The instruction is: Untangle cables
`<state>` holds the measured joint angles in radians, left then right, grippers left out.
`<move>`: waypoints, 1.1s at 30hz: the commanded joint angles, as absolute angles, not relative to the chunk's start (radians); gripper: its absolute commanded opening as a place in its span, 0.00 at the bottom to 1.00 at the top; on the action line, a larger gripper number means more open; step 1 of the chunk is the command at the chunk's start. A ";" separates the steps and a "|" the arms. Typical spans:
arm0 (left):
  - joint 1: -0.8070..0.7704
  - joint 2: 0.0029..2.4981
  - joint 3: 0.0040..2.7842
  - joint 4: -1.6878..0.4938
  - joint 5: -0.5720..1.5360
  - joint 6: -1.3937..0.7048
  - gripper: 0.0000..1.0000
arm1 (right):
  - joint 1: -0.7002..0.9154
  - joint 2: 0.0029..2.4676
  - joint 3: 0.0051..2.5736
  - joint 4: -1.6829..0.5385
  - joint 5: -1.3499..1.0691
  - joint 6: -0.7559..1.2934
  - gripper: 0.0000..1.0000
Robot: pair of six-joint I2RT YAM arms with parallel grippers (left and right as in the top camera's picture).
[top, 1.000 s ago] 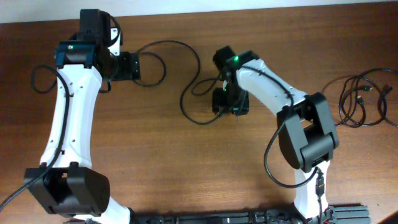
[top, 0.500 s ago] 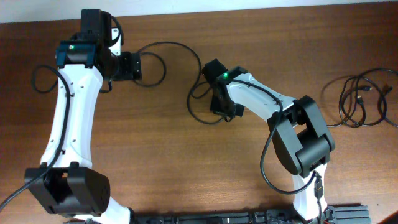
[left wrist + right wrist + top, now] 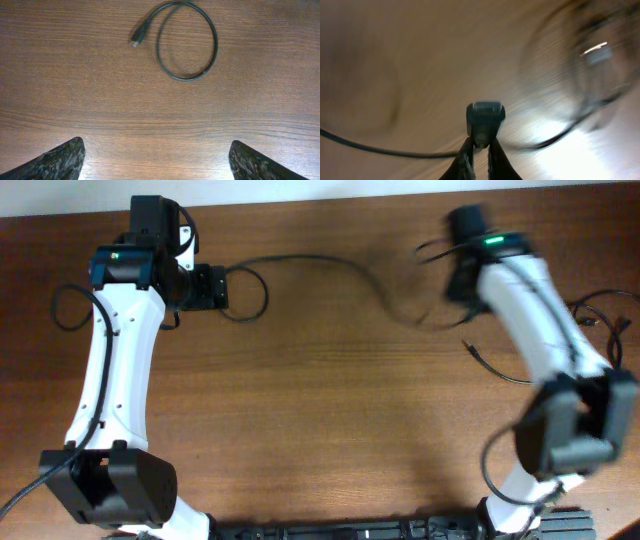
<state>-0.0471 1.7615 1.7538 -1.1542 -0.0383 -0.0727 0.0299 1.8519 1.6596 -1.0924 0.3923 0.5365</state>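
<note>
One thin black cable (image 3: 320,260) stretches across the back of the table. Its left end forms a small loop (image 3: 187,45) with a plug (image 3: 136,39), lying just ahead of my left gripper (image 3: 157,162). That gripper (image 3: 222,286) is open and holds nothing. My right gripper (image 3: 480,147) is shut on the cable's other plug (image 3: 485,116), and the cord trails off to the left (image 3: 370,147). In the overhead view the right gripper (image 3: 458,278) sits blurred at the upper right. More cables (image 3: 592,322) lie tangled at the far right, partly hidden by the right arm.
A loose cable end (image 3: 490,365) lies on the wood beside the right arm. The left arm's own thick wiring (image 3: 68,308) loops at the far left. The table's back edge runs close behind both grippers.
The right gripper has shut on the plug and swung from the table's middle to the upper right, drawing the cable out of its loop. The left arm has stayed put.
</note>
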 commanded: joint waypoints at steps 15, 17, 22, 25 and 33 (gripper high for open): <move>-0.045 1.768 1.755 -1.154 -0.041 -0.083 0.93 | -0.493 1.774 1.692 -1.029 -0.208 0.315 0.73; -0.045 1.768 1.755 -1.154 -0.041 -0.083 0.93 | -0.358 1.776 1.691 -1.032 -0.218 0.243 0.73; -0.045 1.768 1.755 -1.154 -0.041 -0.083 0.93 | 0.045 1.887 1.687 -0.987 -0.218 -0.006 0.73; -0.045 1.768 1.755 -1.155 -0.041 -0.083 0.93 | 0.232 2.010 1.687 -0.910 -0.214 -0.056 0.74; -0.045 1.768 1.755 -1.155 -0.041 -0.083 0.93 | 0.416 2.177 1.687 -0.704 -0.214 -0.052 0.74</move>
